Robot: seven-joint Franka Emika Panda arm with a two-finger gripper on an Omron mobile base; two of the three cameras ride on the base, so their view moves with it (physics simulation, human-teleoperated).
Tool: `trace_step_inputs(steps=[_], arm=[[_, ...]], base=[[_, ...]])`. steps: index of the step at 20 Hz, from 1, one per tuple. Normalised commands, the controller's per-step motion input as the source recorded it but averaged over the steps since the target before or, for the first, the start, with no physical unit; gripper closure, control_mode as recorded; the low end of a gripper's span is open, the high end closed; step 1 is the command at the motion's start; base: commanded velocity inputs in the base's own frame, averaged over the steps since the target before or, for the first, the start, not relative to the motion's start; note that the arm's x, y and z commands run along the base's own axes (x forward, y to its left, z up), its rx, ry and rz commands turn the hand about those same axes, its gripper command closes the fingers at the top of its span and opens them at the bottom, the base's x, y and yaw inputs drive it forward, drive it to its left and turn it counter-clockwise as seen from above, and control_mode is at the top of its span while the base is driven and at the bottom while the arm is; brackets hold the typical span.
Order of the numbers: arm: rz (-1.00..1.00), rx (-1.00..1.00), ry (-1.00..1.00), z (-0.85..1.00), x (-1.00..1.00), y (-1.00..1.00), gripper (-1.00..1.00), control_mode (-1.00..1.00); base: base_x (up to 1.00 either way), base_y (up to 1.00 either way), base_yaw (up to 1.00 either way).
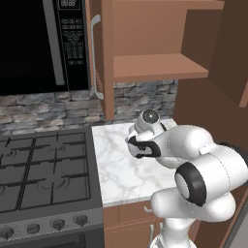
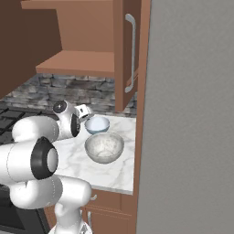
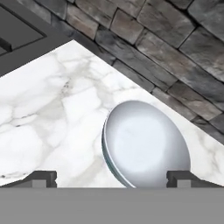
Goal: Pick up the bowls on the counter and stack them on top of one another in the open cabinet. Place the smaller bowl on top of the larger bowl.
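The small, glossy white bowl with the pale blue-grey outside (image 2: 97, 124) sits on the white marble counter with grey veins (image 2: 109, 176), close to the grey stone backsplash (image 2: 68, 89). Just in front of it, nearly touching, stands the wide grey-white speckled stone-like bowl (image 2: 104, 147). In the hand view the small bowl (image 3: 146, 144) lies low and to the right of centre, with the two dark finger tips set wide apart — one (image 3: 41, 179) over bare marble, the other (image 3: 190, 179) past the bowl's far edge. The two-finger gripper (image 3: 116, 179) is thus spread and grips nothing.

Above, the brown wooden wall cabinet (image 2: 75, 64) stands open, its flat shelf bare, the long silver door handle (image 2: 132, 52) beside it.

Both bowls are on the counter, so I judge the task is at its first step, an approach for a pick. The order matters: the larger bowl belongs underneath, so it ought to go onto the shelf first, yet the hand seems aimed at the smaller one. If so, that bowl will need a spot on the shelf that leaves room for restacking — or the aim should shift to the speckled bowl. Either way, the next move calls for lowering the open fingers astride one wall of the rim, then pressing them together.
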Motion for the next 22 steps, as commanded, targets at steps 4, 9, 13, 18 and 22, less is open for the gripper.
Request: trace_step_inputs(steps=[4, 9, 13, 18, 22], arm=[[0.0, -0.06, 0.02, -0.14, 0.28, 0.1, -1.0, -1.0], [0.0, -0.01, 0.01, -0.01, 0.01, 0.0, -1.0, -1.0], [0.0, 0.0, 0.0, -0.02, 0.02, 0.0, -1.0, -1.0], [0.0, 0.0, 0.01, -0.14, 0.22, 0.0, -1.0, -1.0], [0.0, 0.0, 0.03, -0.16, 0.29, 0.0, -1.0, -1.0]], base=[[0.0, 0.0, 0.0], [0.0, 0.0, 0.0], [0.0, 0.0, 0.0], [0.0, 0.0, 0.0], [0.0, 0.0, 0.0]])
